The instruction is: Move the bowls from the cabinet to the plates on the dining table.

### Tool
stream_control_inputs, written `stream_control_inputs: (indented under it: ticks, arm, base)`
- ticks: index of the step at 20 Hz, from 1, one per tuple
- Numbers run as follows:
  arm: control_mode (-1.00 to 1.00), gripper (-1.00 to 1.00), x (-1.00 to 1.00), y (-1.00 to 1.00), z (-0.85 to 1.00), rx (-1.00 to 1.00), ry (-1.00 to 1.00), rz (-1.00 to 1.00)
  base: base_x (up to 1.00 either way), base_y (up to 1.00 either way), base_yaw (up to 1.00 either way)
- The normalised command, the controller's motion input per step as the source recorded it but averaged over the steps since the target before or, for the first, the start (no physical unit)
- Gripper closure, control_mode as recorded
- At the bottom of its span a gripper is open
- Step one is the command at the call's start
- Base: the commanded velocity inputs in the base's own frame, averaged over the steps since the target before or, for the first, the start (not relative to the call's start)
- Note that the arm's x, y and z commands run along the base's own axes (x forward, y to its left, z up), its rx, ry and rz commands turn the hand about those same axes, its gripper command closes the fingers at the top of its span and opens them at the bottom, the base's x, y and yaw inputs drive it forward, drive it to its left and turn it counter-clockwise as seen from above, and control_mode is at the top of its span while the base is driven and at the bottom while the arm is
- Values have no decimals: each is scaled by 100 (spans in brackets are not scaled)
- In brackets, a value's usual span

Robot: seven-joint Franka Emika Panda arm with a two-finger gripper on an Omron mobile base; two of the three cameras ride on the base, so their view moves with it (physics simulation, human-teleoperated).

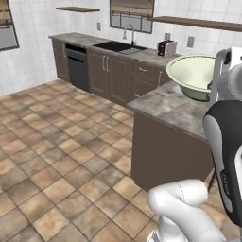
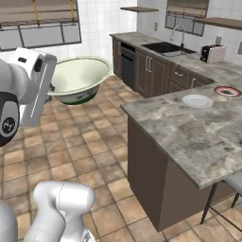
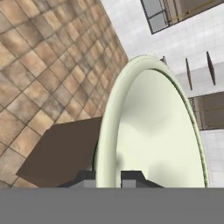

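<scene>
Right in front of the robot, up in the air, the gripper (image 3: 108, 177) has its fingers pinched narrow on the rim of the cream-white bowl (image 2: 78, 78), greenish inside, held tilted over the tile floor (image 2: 90, 142). Past it sits the dining table (image 2: 189, 134), with a plain white plate (image 2: 197, 100) and, further back, a red-rimmed plate (image 2: 227, 91). The sink counter (image 2: 156, 45) runs along the far wall.

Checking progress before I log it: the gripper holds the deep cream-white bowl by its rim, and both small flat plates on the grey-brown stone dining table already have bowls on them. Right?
Not quite. The gripper does hold the deep cream-white bowl by its rim, but the plain white plate and the red-rimmed plate on the stone dining table are both bare, as the right base view shows.
</scene>
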Motion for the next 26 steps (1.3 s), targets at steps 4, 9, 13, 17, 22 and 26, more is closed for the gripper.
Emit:
stream_control_inputs:
  ticks: [4, 9, 13, 17, 22, 26]
  arm:
    - [100, 100, 0, 0, 0, 0, 0, 0]
    - [100, 100, 0, 0, 0, 0, 0, 0]
    - [100, 100, 0, 0, 0, 0, 0, 0]
    - [100, 100, 0, 0, 0, 0, 0, 0]
    - [100, 100, 0, 0, 0, 0, 0, 0]
    - [100, 100, 0, 0, 0, 0, 0, 0]
  base:
    - [46, 0, -27]
    - [48, 5, -29]
    - [52, 10, -29]
    - [55, 21, -29]
    - [56, 22, -28]
    - [50, 14, -29]
